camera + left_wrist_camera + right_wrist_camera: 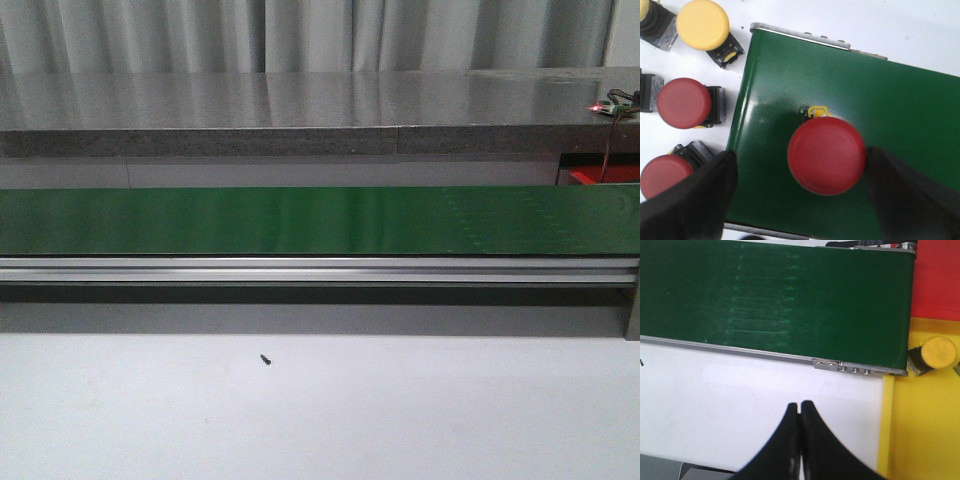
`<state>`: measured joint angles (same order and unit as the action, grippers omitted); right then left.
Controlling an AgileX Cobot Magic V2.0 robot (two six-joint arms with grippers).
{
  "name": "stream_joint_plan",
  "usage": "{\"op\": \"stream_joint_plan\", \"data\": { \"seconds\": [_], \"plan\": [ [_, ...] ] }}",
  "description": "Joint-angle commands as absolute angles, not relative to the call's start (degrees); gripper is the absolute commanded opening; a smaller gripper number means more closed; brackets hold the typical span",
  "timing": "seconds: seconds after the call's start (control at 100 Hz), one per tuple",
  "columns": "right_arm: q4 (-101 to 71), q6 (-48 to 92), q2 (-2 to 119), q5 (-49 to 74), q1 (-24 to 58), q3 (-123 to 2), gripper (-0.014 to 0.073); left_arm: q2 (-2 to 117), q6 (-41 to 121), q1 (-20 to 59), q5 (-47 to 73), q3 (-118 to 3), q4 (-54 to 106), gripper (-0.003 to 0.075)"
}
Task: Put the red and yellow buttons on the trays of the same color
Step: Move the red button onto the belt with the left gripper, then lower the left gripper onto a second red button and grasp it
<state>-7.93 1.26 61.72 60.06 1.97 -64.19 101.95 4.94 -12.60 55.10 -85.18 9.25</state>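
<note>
In the left wrist view a red button (826, 155) stands on the end of the green belt (880, 100). My left gripper (799, 156) is open around it: the right finger (910, 195) is at the cap's edge and the left finger (690, 200) stands well clear. Beside the belt end on the white table lie a yellow button (702, 24) and two more red buttons (684, 102) (665, 175). My right gripper (800, 406) is shut and empty above the white table. Near it, a yellow button (939, 352) lies on the yellow tray (920, 430), with the red tray (937, 280) beyond.
The green belt (320, 220) runs across the front view on a metal rail (320, 268), with a grey counter (300, 105) behind. A small black screw (265, 359) lies on the white table. Neither gripper shows in the front view. Another yellow cap (644, 7) peeks in beside the buttons.
</note>
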Motion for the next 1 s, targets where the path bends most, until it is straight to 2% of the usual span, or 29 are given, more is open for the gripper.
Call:
{"op": "stream_joint_plan", "data": {
  "seconds": [0.0,0.43,0.6,0.8,0.99],
  "plan": [
    [-7.9,1.6,60.5,57.5,2.0,-65.6,-0.0106,98.5,5.4,-12.2,53.5,-87.0,11.1,0.0546],
    [-7.9,1.6,60.5,57.4,2.0,-65.6,-0.0106,88.0,5.6,-13.6,51.6,-87.0,10.3,0.0546],
    [-7.9,1.6,60.5,57.4,2.0,-65.6,-0.0106,87.9,5.6,-17.6,52.3,-85.8,10.0,0.0546],
    [-7.9,1.6,60.5,57.3,2.0,-65.6,-0.0106,88.3,5.5,-23.4,47.6,-80.2,9.9,0.0546],
    [-7.9,1.6,60.5,57.1,2.0,-65.6,-0.0106,92.2,5.2,-24.6,47.1,-77.8,9.7,0.0545]
  ]
}}
